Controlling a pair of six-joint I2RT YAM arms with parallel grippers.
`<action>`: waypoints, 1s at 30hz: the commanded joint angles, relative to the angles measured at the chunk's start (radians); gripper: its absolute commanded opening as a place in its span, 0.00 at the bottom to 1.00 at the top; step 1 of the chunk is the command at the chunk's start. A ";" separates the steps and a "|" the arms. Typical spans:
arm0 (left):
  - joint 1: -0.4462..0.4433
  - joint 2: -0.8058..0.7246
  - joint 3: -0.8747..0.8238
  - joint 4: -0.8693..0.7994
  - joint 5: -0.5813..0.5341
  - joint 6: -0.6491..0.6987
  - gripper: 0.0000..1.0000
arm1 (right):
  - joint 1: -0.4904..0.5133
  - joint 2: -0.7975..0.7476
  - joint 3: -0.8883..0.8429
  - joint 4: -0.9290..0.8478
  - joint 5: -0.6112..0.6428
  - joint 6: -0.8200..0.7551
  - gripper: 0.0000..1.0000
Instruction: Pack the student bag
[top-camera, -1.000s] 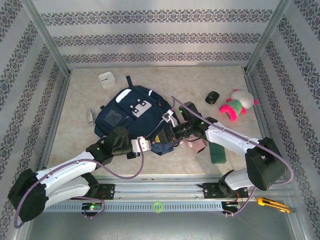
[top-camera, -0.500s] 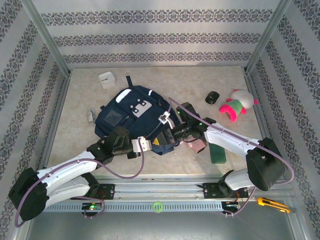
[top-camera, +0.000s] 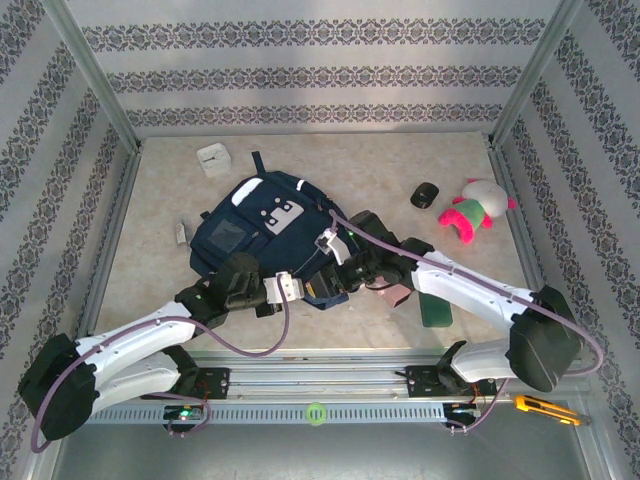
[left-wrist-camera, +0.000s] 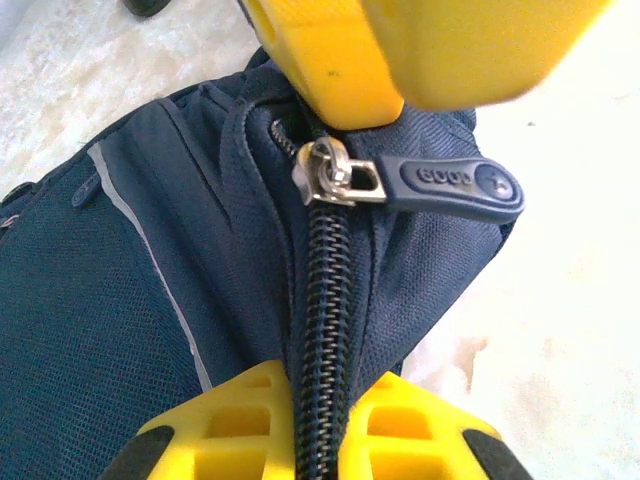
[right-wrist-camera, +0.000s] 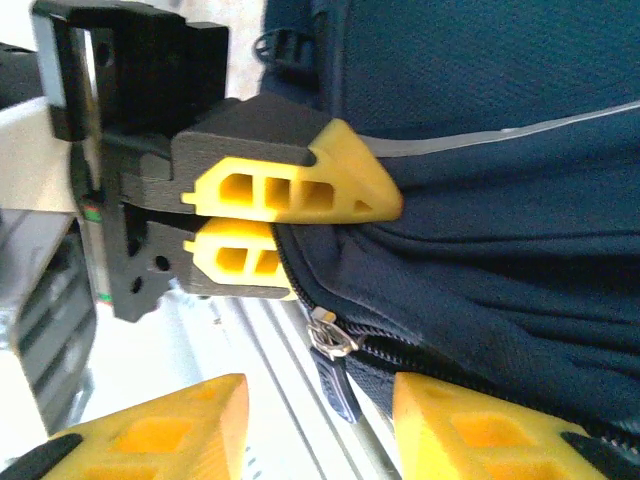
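The student bag (top-camera: 255, 225) lies flat on the table (top-camera: 160, 180), centre-left, w/ its top toward the far wall and its near corner between the two arms. Left gripper (right-wrist-camera: 290, 218) is pinched together on the bag's fabric at the zip seam. Right gripper (right-wrist-camera: 318, 395) has its fingers apart, one either side of the zip pull (left-wrist-camera: 460, 186) and not touching it. Step in hand looks like opening the main zip. To do it well, the right shd close on the flat rubber tab, not on the metal slider (left-wrist-camera: 335, 180), then draw it along the line of the teeth (left-wrist-camera: 320, 290), w/o lifting. Left's pinch is the anchor: it holds the cloth taut so the slider runs instead of bunching the fabric. The tab lies sideways, so a skewed grab prob slips. Count: 1 bag, 1 slider w/ 1 tab, 2 grippers. Loose around it: 1 white cube (top-camera: 213, 160), 1 black rounded item (top-camera: 425, 195), 1 plush toy (top-camera: 475, 212), 1 dark green flat block (top-camera: 437, 308), 1 small grey bit (top-camera: 181, 233) and 1 yellow cutter (top-camera: 545, 408) down by the rail.
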 joint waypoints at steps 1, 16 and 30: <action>0.014 0.005 0.047 0.138 0.031 -0.085 0.08 | 0.040 -0.047 0.016 -0.072 0.257 0.050 0.44; 0.009 0.032 0.074 0.130 0.154 -0.481 0.06 | 0.180 -0.344 -0.112 0.049 0.659 0.056 0.46; 0.011 0.061 0.114 0.028 0.209 -0.637 0.03 | 0.231 -0.169 0.068 -0.104 0.621 0.186 0.46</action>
